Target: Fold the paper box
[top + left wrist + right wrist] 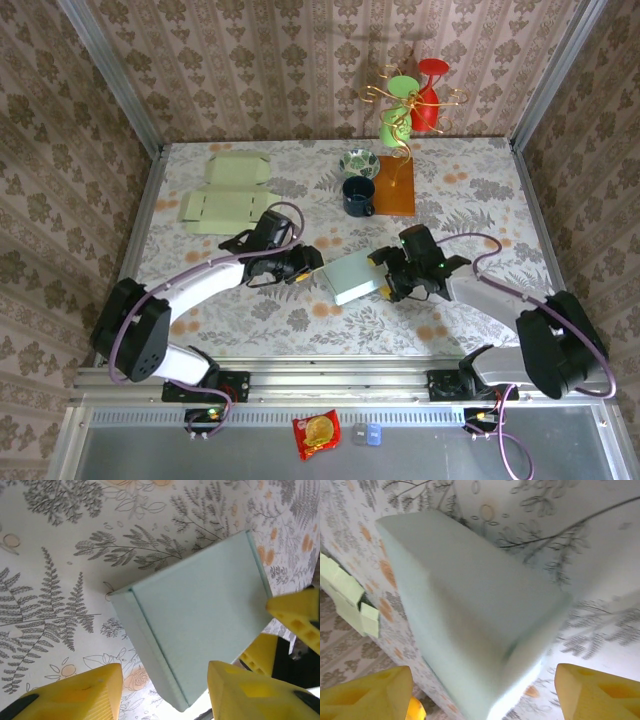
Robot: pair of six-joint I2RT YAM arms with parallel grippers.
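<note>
The paper box (352, 275) lies closed and folded on the table (470, 190), pale green, between my two grippers. My left gripper (306, 262) stands at its left end, open. In the left wrist view the box (195, 615) has its near corner between my yellow fingers (75, 695), with a gap on the left side. My right gripper (384, 276) is at the box's right end, also open. Through the right wrist camera the box (470, 605) looks blurred, and its corner sits between widely spread fingers (600, 695) without touching them.
Flat unfolded box blanks (225, 190) lie at the back left. A dark mug (358, 196), a patterned bowl (360, 162) and a wooden board (394, 185) sit behind the box, beside a wire stand (410, 100) with green and red cups. A snack packet (317, 433) lies below the table edge.
</note>
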